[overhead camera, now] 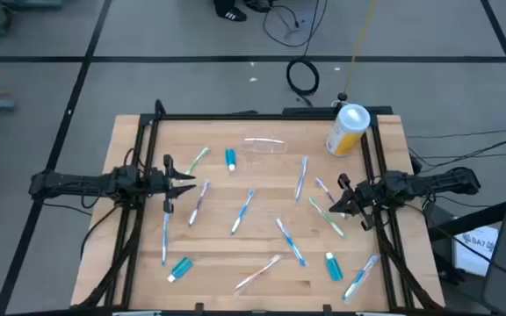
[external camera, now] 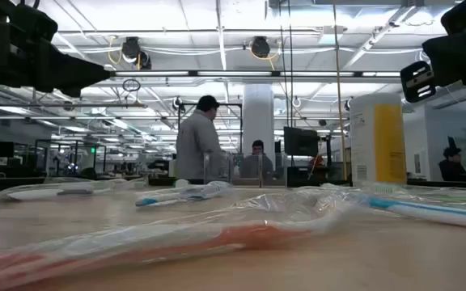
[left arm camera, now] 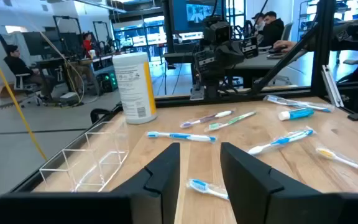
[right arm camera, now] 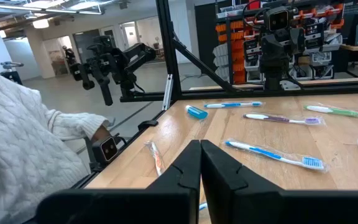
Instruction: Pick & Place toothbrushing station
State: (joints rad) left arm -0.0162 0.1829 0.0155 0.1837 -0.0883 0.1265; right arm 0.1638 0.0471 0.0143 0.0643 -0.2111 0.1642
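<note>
Clear plastic, the holder stands upright at the far middle of the wooden table, empty, near the upright yellow canister, with toothbrushes and toothpaste tubes scattered loose around it. Neither arm holds anything, so picking seems not yet begun: the left gripper hovers at the left edge with jaws apart, the right gripper at the right edge with jaws together.

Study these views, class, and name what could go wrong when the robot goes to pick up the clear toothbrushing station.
1. The toothbrushing station is see-through and stands upright, so a tool could misjudge its edges and slip.
2. Toothbrushes, like the blue one near it, clutter the table and may get knocked.
3. The yellow canister stands close by and could be bumped.
4. The left tool is open; the right tool is shut and must open first.
</note>
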